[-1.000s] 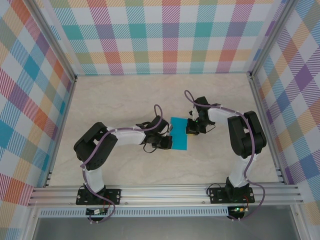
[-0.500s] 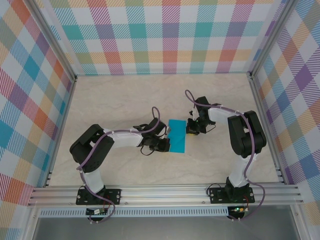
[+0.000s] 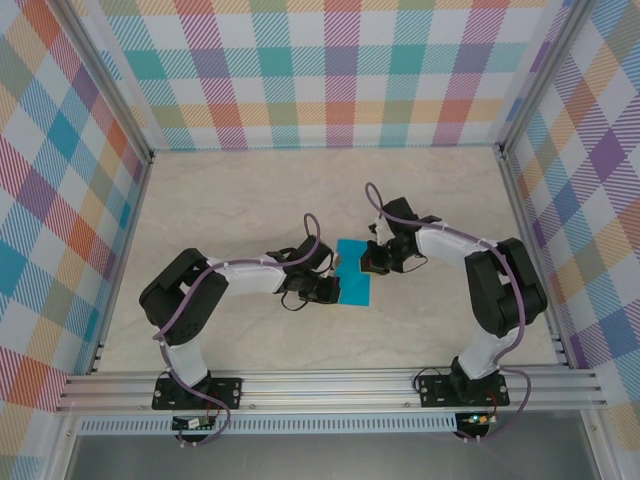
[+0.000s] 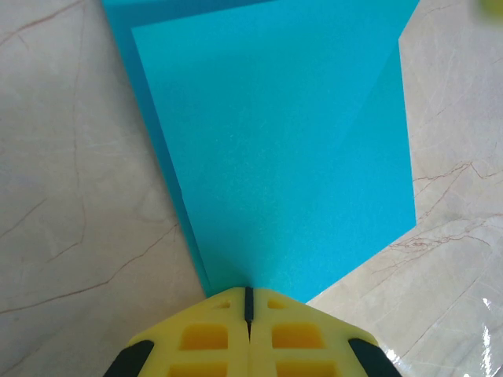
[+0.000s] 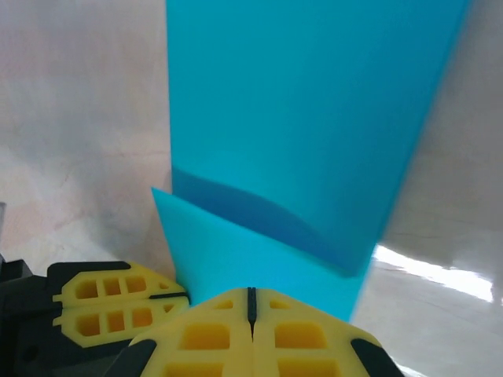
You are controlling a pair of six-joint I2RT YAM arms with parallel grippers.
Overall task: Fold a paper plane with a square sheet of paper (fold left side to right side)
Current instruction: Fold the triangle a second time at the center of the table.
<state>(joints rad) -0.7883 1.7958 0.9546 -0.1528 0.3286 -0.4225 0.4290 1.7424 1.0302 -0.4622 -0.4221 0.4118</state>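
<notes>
top view: found the square sheet of paper (image 3: pixel 356 288), teal-blue, near the middle of the pale marbled table (image 3: pixel 230 200), between the two arms. found the left gripper (image 3: pixel 333 288) at the sheet's left edge and the right gripper (image 3: pixel 371 262) at its right edge, toward the far corner. noted both in contact with the paper, facing each other across it.

left wrist view: found the left gripper (image 4: pixel 248 297) with yellow fingertips pressed together, no gap at the seam. noted the sheet (image 4: pixel 275 149) spreading away from the tips, its near corner ending right at the seam. noted two layers, the lower showing as a thin darker strip along the left edge. pinched or merely pressed down at that corner: cannot tell.

right wrist view: found the right gripper (image 5: pixel 251 298) likewise closed tight, tips together. noted a paler flap of the sheet (image 5: pixel 236 251) running into the seam, gripped there and raised off the table, with a curved shadow behind it and the rest of the paper stretching away ahead. noted the left gripper's yellow fingers (image 5: pixel 145 283) just beside, at lower left, close to the same flap.

surroundings: plaid walls (image 3: pixel 340 70) on three sides, aluminium rail (image 3: pixel 330 385) along the near edge, carrying both arm bases.
</notes>
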